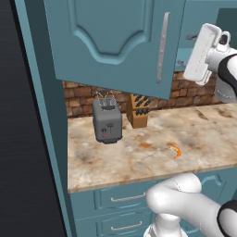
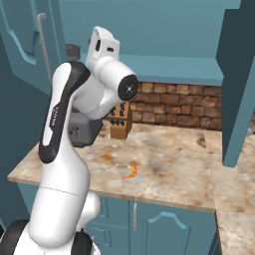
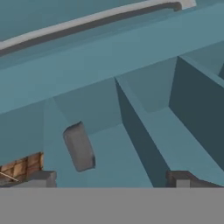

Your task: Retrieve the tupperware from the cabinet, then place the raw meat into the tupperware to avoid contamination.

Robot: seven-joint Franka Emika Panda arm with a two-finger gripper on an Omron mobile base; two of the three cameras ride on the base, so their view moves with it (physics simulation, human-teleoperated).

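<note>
Counting from the left base view: one grey upright toaster [image 1: 107, 121] with a rounded metal body, one wooden knife block [image 1: 138, 110] beside it, and one small orange curved piece of raw meat [image 1: 176, 151] lying apart from both on the mottled stone counter [image 1: 129, 157]. One teal cabinet door [image 1: 115, 41] with an arched panel and a long silver bar handle [image 1: 162, 47] hangs swung out over the toaster. Two drawers [image 1: 122, 198] with horizontal handles sit below the counter edge. The arm's white hand [image 1: 202, 54] is raised at cabinet height, right of the door.

Right base view: one arm [image 2: 74, 149], bent sharply at the elbow, forearm lifted toward the cabinet [image 2: 149, 35]. The raw meat [image 2: 131, 172] lies alone mid-counter before a brick backsplash [image 2: 174, 107].

Hand view: one grey rounded-rectangular tupperware [image 3: 79, 146] rests inside the cabinet, on the smooth teal shelf [image 3: 113, 162] left of a divider. Two dark fingertips [image 3: 42, 178] stand wide apart at the lower edge, nothing held between them.
</note>
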